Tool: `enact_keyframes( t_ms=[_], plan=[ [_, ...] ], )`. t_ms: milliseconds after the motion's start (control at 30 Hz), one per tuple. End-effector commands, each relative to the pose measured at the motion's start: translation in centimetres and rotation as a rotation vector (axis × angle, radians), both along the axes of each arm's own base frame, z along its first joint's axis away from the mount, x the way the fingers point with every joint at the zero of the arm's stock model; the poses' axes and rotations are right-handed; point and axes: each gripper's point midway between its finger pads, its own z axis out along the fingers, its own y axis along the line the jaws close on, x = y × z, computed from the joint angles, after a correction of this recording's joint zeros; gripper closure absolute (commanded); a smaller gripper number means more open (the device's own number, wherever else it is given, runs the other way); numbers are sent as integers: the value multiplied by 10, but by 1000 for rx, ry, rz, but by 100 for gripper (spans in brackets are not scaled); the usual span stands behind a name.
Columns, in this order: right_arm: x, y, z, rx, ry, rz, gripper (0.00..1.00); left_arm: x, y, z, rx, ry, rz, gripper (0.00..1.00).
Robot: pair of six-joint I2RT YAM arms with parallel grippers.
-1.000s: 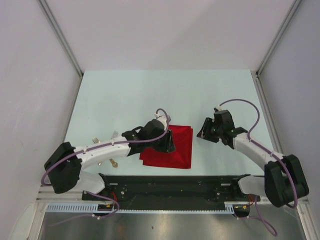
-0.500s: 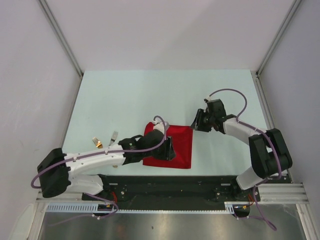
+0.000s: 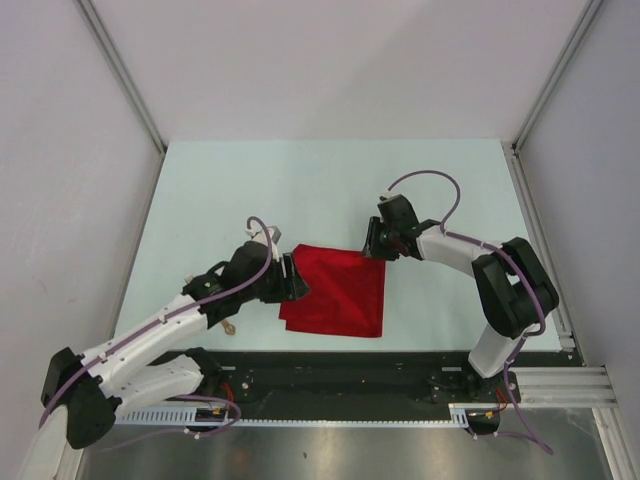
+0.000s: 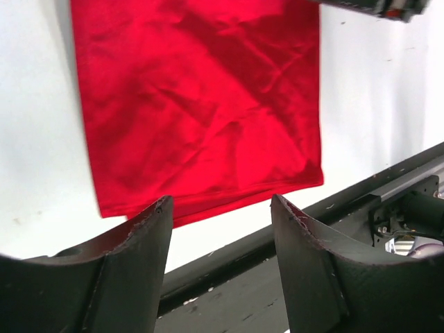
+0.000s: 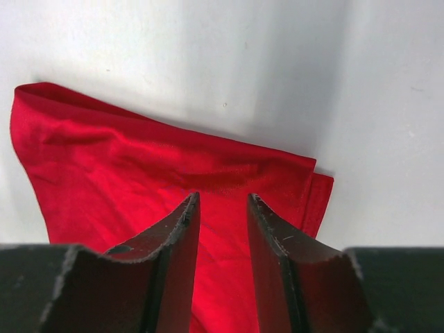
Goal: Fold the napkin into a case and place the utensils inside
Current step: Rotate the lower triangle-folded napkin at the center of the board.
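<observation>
Folding stage, I reckon. My left tool [image 4: 220, 201] is apart and empty, napkin [image 4: 201, 104] just ahead. My right tool [image 5: 223, 198] is narrowly apart above its corner. Next I'd pinch that corner.

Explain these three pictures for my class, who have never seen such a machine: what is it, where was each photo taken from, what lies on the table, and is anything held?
The machine is two robot arms bolted to the near edge of a pale table. The wide picture looks down from above and behind them. The other two come from cameras on the wrists, so the dark prongs at the bottom are each hand's own fingers. A red cloth napkin lies flat on the table. The left hand hovers beside its left edge, fingers wide apart. The right hand is over its far right corner, fingers narrowly apart. Neither seems to grip anything. A small gold-coloured piece shows by the left arm; it is too small to name.
</observation>
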Motion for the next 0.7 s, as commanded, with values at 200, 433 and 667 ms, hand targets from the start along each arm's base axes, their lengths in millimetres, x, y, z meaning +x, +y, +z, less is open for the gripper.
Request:
enact_keyframes(
  t_ms=[200,433,667],
  plan=[
    [9,-19,21,-106,-60,-56,55,4,20,-44,5,174,37,39],
    [8,-40,25,-80,-50,-41,60,1,8,-69,-30,247,23,53],
    [2,-45,17,-59,-34,6,73,-1,-2,-44,-35,94,-22,59]
  ],
)
